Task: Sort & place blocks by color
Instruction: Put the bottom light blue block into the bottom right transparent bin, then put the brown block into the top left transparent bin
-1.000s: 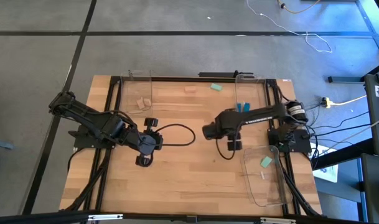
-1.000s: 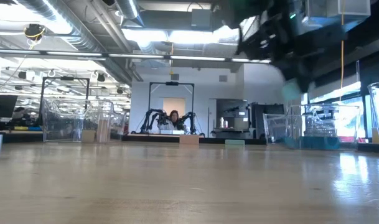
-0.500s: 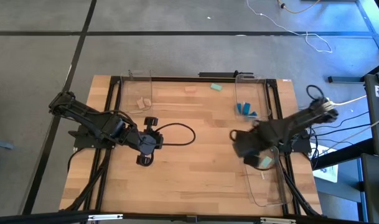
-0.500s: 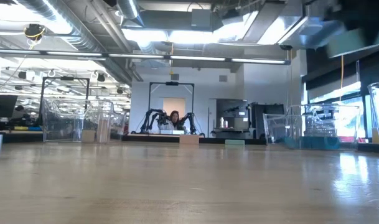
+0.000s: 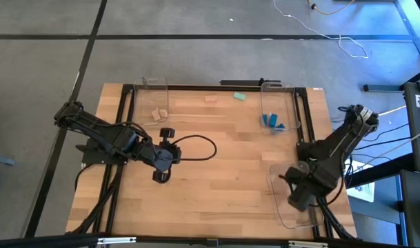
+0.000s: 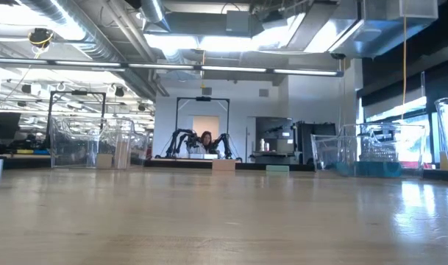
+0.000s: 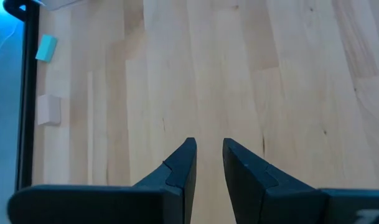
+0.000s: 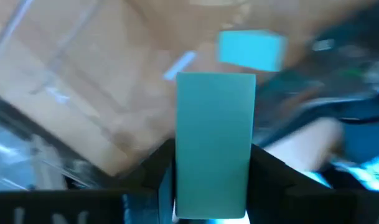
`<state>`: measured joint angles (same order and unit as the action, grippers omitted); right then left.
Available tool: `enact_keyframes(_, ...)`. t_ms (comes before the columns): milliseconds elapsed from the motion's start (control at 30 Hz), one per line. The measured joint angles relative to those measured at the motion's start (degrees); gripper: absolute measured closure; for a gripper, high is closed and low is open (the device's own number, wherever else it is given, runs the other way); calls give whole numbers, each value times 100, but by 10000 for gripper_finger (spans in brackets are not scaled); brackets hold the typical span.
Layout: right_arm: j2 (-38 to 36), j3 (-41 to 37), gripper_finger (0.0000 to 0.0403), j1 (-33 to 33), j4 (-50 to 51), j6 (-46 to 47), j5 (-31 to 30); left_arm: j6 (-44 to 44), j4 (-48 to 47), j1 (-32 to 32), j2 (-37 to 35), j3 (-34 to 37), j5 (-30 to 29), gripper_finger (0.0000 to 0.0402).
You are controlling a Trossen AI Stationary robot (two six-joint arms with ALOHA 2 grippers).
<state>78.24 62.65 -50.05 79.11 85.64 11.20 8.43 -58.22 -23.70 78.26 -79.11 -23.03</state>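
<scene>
My right arm has swung from mid-table (image 5: pixel 216 179) to over the near-right tray (image 5: pixel 282 219), so drop-off is next. Three trays (image 5: pixel 154 83). Right gripper (image 8: pixel 214 168) pinches a mint block (image 8: pixel 214 143); left gripper (image 7: pixel 208 155) waits at centre-left, slightly apart, empty. Mint: three, one in the tray (image 8: pixel 250 50), one loose (image 5: pixel 239 96). Blue (image 5: pixel 272 122): three. Tan: one loose (image 5: pixel 210 98), seemingly two trayed (image 5: pixel 156 113)

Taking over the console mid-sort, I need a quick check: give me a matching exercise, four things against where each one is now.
Things:
1. blue blocks
2. tan blocks
3. held mint block
4. left gripper

Places:
A. between the right gripper's fingers
B. in the far-left tray
C. over bare table, open and empty
D. in the far-right tray

Pairs: 1-D, 2-B, 3-A, 4-C
</scene>
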Motion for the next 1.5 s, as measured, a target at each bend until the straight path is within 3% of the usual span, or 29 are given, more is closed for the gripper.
enact_keyframes(367,4,-1763,271,-375,-2576,837,-7,-2,-1,243,0,-1,-4,330)
enact_keyframes(700,0,-2340,271,-373,-2885,852,256,52,0,631,5,-1,6,330)
enact_keyframes(833,0,-2371,263,-373,-2857,847,277,55,17,860,20,0,7,330)
enact_keyframes(1033,0,-2371,172,-371,-2882,842,240,57,280,1297,20,0,16,330)
enact_keyframes(1233,-1,-2190,147,-373,-2727,824,115,-178,649,2175,20,0,56,330)
enact_keyframes(1500,-31,-1026,144,-377,-1443,814,-850,-1397,1996,4022,39,-3,1734,330)
